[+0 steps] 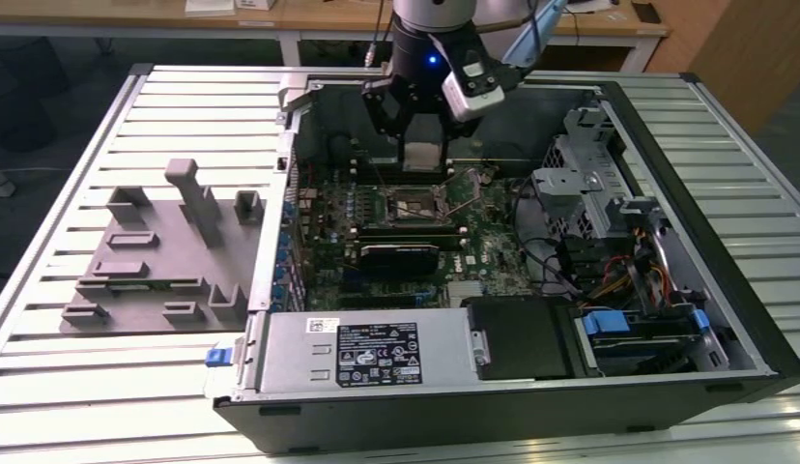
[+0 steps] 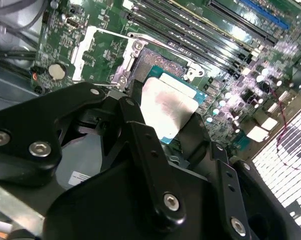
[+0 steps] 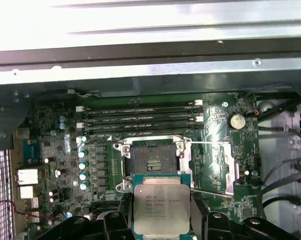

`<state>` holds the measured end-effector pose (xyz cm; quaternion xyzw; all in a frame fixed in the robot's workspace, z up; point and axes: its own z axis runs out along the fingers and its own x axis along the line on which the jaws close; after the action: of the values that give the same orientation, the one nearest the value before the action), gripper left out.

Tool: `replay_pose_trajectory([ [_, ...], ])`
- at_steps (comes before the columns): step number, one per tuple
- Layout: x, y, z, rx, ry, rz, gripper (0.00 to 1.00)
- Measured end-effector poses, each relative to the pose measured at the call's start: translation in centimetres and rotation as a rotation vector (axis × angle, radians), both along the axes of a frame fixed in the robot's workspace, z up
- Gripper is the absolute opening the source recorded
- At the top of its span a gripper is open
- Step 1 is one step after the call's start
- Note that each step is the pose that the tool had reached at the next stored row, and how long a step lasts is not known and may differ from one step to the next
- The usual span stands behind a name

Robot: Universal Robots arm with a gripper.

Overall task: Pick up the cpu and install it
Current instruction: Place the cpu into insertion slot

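Note:
My gripper [image 1: 423, 162] is shut on the cpu [image 1: 423, 153], a flat square chip with a silvery-grey top plate, and holds it inside the open computer case. It hangs just above the motherboard, beside the black cpu socket [image 1: 414, 204]. In the first wrist view the cpu [image 3: 161, 207] sits between the two black fingers [image 3: 124, 212], and the open socket [image 3: 154, 162] lies just beyond it, with its metal load plate [image 3: 213, 167] flipped aside. In the second wrist view the cpu [image 2: 168, 106] partly covers the socket [image 2: 158, 61].
The computer case [image 1: 748, 319] lies open on a slatted metal table [image 1: 65, 367]. Memory slots [image 3: 140, 117] run beside the socket. A drive cage with cables [image 1: 593, 222] stands at the exterior view's right. Grey fixture blocks [image 1: 168, 251] stand on the table at its left.

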<state>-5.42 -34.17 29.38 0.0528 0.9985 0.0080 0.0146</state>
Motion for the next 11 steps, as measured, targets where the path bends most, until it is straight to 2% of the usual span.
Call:
replay_pose_trajectory([
  [11,0.0,0.0,0.0,-0.0001,0.0,-0.16,0.54],
])
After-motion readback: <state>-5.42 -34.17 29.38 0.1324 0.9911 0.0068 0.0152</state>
